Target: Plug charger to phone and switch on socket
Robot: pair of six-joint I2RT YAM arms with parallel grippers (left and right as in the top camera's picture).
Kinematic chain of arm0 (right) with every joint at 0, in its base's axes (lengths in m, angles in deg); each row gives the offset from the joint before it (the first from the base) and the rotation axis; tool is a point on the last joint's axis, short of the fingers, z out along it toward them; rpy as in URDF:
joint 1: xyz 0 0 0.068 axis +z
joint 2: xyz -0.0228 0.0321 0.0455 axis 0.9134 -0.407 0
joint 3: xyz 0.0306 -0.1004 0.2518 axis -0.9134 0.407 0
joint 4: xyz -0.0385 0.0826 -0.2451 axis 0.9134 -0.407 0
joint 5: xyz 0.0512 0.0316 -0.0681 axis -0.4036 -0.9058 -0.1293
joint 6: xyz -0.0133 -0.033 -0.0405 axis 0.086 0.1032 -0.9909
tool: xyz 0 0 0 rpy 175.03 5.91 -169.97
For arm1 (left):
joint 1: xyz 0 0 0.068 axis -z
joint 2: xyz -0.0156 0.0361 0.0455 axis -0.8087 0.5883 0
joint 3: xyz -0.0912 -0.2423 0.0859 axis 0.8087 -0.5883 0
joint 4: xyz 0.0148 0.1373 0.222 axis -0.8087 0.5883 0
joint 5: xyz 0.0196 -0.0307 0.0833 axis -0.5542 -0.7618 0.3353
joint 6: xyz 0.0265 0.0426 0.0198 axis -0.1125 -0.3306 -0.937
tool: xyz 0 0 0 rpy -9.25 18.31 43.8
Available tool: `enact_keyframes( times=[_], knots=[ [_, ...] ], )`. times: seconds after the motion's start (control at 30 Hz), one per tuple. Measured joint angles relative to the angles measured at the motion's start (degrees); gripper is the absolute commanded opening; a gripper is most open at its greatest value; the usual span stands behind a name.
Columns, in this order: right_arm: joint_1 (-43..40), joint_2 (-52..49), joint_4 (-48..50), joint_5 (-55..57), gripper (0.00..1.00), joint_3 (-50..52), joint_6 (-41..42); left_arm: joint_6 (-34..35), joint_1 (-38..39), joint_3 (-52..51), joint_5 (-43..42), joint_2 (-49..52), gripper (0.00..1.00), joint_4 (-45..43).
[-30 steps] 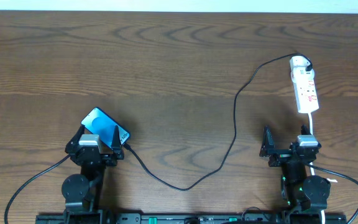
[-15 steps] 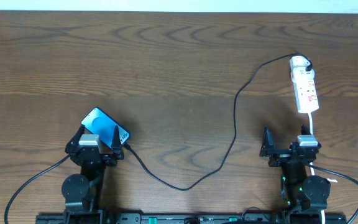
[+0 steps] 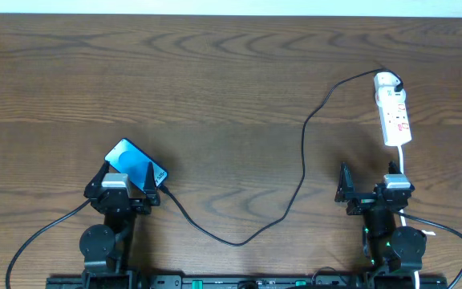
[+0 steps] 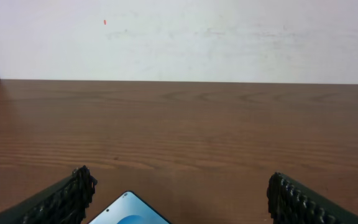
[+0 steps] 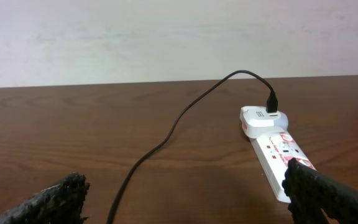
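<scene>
Left fingers (image 4: 64,200) and right fingers (image 5: 328,205) gape empty, and we judge the charger (image 3: 303,152) perhaps plugged into the phone (image 3: 131,158), the socket (image 3: 395,116) switch left to press.

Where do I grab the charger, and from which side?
Probably just behind the charger's tip by the phone, from above with the open left gripper, jaws across the cable. It lies flat and thin there, so only a top-down pinch fits.
</scene>
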Motion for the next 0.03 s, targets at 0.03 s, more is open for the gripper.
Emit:
enact_keyframes(
  times=[0.03],
  knots=[
    [0.00,0.00,0.00,-0.02,0.99,0.00,0.00,0.00,0.00,0.00,0.00,0.00,0.91,0.00]
  ],
)
